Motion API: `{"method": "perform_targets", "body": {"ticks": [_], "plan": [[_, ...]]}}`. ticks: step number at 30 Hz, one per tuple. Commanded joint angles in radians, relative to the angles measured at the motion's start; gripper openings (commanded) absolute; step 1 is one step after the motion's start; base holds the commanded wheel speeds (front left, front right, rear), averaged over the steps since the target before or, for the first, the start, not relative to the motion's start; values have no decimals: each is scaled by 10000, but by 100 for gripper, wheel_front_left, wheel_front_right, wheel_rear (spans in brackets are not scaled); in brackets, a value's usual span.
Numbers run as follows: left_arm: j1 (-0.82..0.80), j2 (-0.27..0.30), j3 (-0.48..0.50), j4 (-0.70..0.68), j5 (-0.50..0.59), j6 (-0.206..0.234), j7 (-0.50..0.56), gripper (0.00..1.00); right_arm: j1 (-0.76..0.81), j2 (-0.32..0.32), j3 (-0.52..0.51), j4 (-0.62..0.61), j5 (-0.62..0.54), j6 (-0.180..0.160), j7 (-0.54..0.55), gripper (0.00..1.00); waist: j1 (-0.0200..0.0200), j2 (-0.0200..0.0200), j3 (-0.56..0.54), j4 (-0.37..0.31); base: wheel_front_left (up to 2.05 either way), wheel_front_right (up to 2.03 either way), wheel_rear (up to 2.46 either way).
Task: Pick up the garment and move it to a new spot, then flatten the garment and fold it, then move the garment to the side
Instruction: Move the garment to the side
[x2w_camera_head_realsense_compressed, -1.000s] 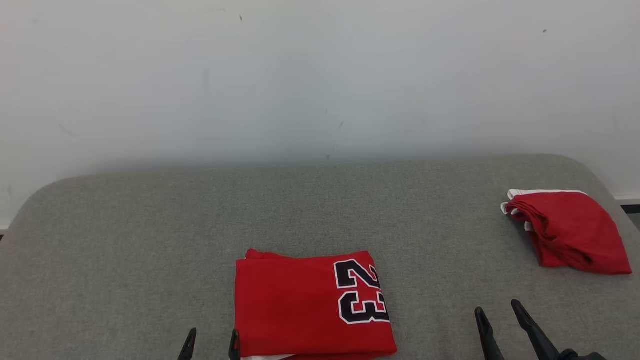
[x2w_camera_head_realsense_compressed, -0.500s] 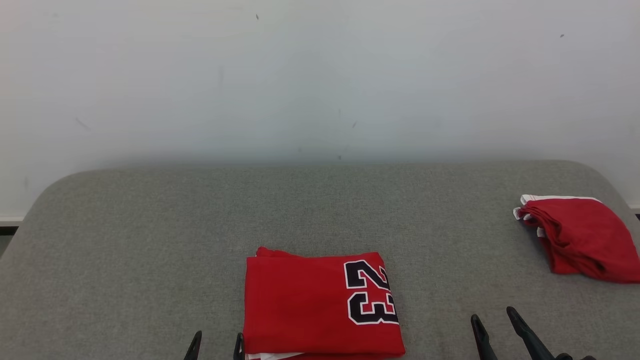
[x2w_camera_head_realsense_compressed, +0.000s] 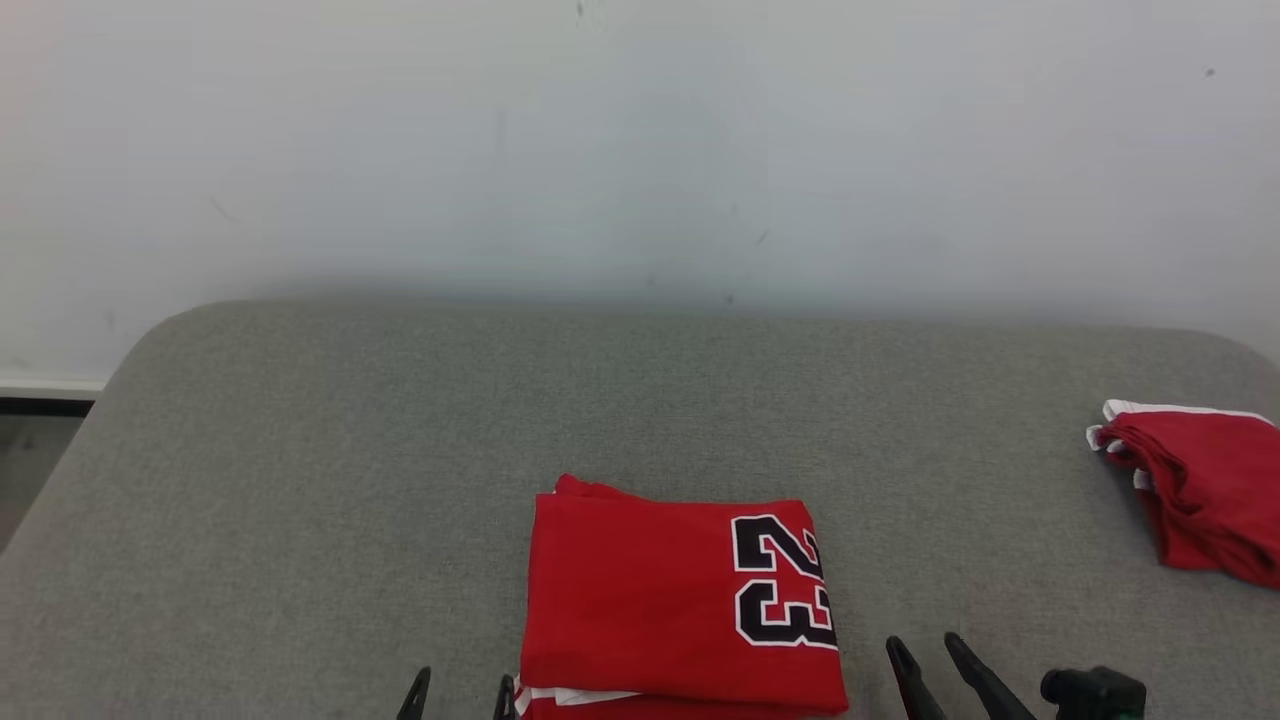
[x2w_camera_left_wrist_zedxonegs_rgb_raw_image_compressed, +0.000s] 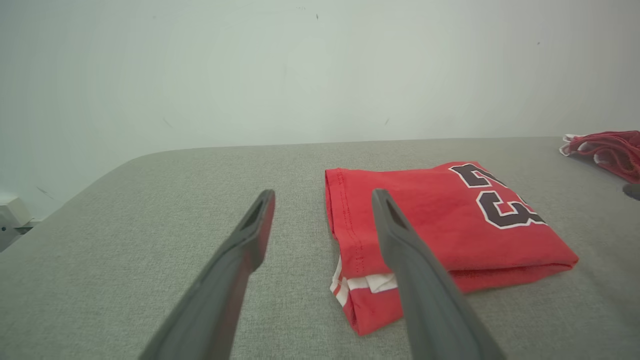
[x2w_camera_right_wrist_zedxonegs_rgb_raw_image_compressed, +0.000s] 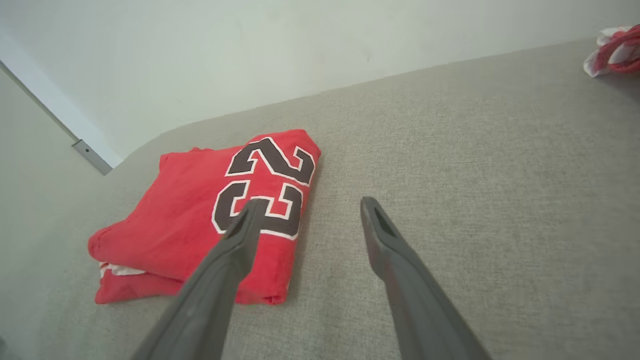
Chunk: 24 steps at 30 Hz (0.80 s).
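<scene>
**Folded red jersey lies at lower centre, both claws open on either side**

In the head view the garment (x2w_camera_head_realsense_compressed: 685, 600), a red jersey folded into a neat rectangle, lies flat on the grey padded surface (x2w_camera_head_realsense_compressed: 350, 450) at the lower centre of the frame. Its black, white-edged "23" sits along its right side, and a strip of white trim shows at its bottom left edge.

The left gripper (x2w_camera_head_realsense_compressed: 464, 678) pokes up from the bottom edge, just left of the jersey's lower left corner. Its two dark fingers are spread apart and hold nothing. In the left wrist view one finger crosses the jersey's near corner in the picture; whether it touches the cloth cannot be told.

The right gripper (x2w_camera_head_realsense_compressed: 921, 640) rises at the lower right, near the jersey's right side, with its fingers likewise parted and empty. In the right wrist view the jersey lies at the left centre of the frame.

A second red garment (x2w_camera_head_realsense_compressed: 1195, 500) with white trim lies bunched at the right edge, well apart from the jersey. A pale wall (x2w_camera_head_realsense_compressed: 600, 150) takes up the upper half.
</scene>
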<state>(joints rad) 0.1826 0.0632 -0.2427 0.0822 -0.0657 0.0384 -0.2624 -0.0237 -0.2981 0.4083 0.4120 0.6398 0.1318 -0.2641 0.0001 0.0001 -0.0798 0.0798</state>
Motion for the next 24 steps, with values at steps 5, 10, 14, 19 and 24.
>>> {"method": "perform_targets", "body": {"ticks": [5, 10, 14, 19, 24], "plan": [[-222, -64, -126, 40, 82, -67, -21, 100, -1184, -273, 1197, 779, 2659, -18, 374, 100, -1, -1, 423, 637, 0, 0, 0], [-348, -85, -257, 78, 122, -46, -21, 100, -1957, -704, 1975, 1025, 4949, -18, 1110, 100, -1, -1, 689, 1012, 0, 0, 0], [-419, -100, -360, 74, 135, 13, -21, 100, -2308, -945, 2343, 1287, 6126, -18, 1420, 100, -1, -1, 866, 1249, 0, 0, 0], [-501, -115, -443, 72, 131, 56, -21, 100, -2568, -1062, 2652, 1381, 7503, -18, 1927, 100, -1, -1, 1050, 1404, 0, 0, 0], [-607, -122, -455, 96, 180, 61, -21, 100, -2808, -1223, 2923, 1257, 7825, -18, 1827, 0, -1, -1, 1124, 1424, 0, 0, 0]]}}
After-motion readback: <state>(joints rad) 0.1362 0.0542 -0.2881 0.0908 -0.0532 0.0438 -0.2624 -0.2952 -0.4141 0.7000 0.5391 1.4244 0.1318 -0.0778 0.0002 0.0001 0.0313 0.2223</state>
